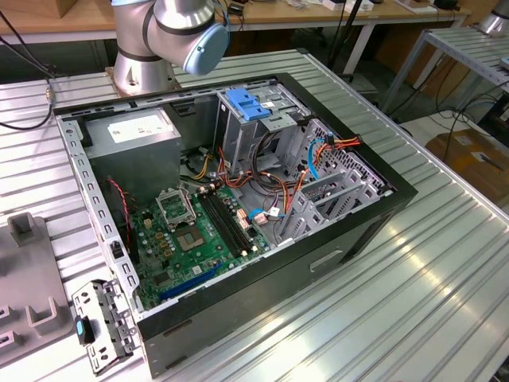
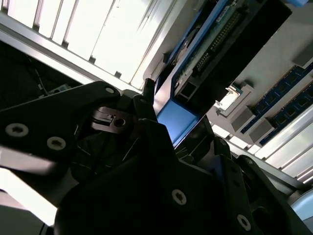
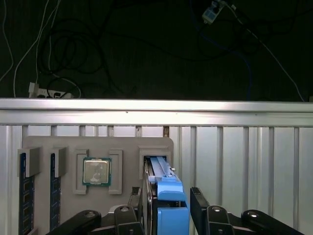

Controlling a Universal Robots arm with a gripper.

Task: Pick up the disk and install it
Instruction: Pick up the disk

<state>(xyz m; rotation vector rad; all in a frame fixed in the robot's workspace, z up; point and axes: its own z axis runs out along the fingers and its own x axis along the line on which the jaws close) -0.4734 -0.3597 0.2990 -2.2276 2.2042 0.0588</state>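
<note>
ITEM: the disk (image 3: pixel 159 169); stands on edge in a slot (image 3: pixel 144 154) of the grey holder tray (image 3: pixel 127 147), blue rail outward; not yet in the PC case (image 1: pixel 334 239); second wrist view shows the disk (image 2: pixel 210 44) lengthwise, connector edge visible

CLAW: gripper (image 3: pixel 171 192) set about the disk's near end; seen likewise in the second wrist view, gripper (image 2: pixel 177 110); clamped or just short of contact, cannot tell

NEIGHBOURS: processor chip (image 3: pixel 96 171) in own pocket just beside the slot; memory sticks (image 3: pixel 27 205) beyond the chip, well apart from the disk

CASE, exterior view: lies open; motherboard (image 1: pixel 199 231) at approx 7 o'clock of drive cage (image 1: pixel 262 135); blue latch (image 1: pixel 250 106) atop cage; power supply (image 1: pixel 135 131) at 9 o'clock of cage; arm (image 1: pixel 171 28), base at 12 o'clock of power supply

HANDLING (judgement): step = the pick; hold should sit square & centred across the disk's width, on rails or flat faces, not on connector edge; draw should follow slot axis, no twist, else disk prob. binds on slot walls; metal body likely smooth & weighty, so firm hold, slow start; keep clear of chip pocket next door
</note>
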